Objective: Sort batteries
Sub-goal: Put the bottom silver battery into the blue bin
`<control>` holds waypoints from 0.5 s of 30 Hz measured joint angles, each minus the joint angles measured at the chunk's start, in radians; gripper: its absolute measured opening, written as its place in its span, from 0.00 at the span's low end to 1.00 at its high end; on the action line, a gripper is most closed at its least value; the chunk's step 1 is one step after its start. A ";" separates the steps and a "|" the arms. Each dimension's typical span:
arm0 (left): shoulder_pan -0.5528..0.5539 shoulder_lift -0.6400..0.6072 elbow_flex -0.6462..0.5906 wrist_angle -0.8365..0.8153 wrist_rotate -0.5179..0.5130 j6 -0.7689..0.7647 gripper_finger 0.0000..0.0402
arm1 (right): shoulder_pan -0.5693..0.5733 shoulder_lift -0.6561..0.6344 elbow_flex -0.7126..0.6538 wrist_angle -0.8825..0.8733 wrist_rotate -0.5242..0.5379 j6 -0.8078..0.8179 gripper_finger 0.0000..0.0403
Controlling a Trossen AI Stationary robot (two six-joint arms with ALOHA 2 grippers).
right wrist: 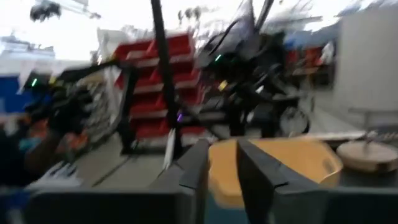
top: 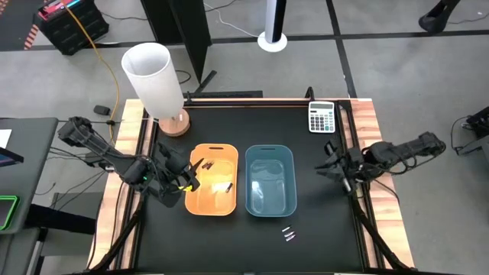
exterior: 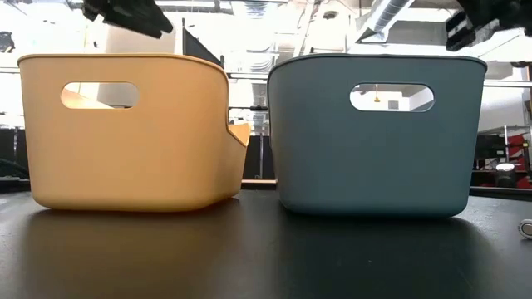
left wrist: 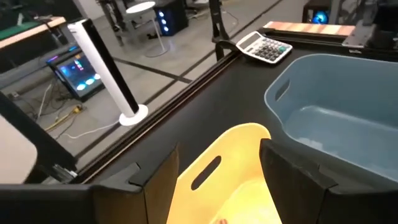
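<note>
Two plastic bins stand side by side on the black table: an orange bin (top: 212, 180) and a blue bin (top: 270, 180). On the orange bin's floor lie a couple of dark batteries (top: 201, 163) and one silvery battery (top: 228, 186). A few silvery batteries (top: 288, 233) lie on the table near the blue bin's near right corner; one battery (exterior: 526, 226) shows in the low view. My left gripper (top: 182, 173) hovers open over the orange bin's left rim (left wrist: 233, 140), holding nothing. My right gripper (top: 330, 162) is open, in the air to the right of the blue bin.
A white cylinder on a round wooden base (top: 157, 80) stands at the table's far left corner. A calculator (top: 322, 117) lies at the far right. Bare black table (top: 229, 244) lies near the bins' front. Cables run along the wooden side rails.
</note>
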 joint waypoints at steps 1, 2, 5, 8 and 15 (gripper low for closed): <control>-0.002 0.000 -0.014 0.024 -0.005 -0.003 0.54 | 0.019 0.047 0.021 -0.001 0.002 0.000 0.31; -0.002 0.000 -0.026 0.048 -0.008 -0.002 0.54 | 0.037 0.093 0.044 -0.002 0.006 -0.003 0.35; -0.003 0.000 -0.055 0.104 -0.012 0.007 0.54 | 0.096 0.234 0.142 -0.083 0.009 -0.027 0.48; -0.003 0.000 -0.060 0.117 -0.012 0.006 0.54 | 0.149 0.372 0.282 -0.293 0.018 -0.012 0.56; -0.003 0.000 -0.060 0.168 -0.015 0.050 0.54 | 0.291 0.714 0.592 -0.646 0.119 0.043 0.53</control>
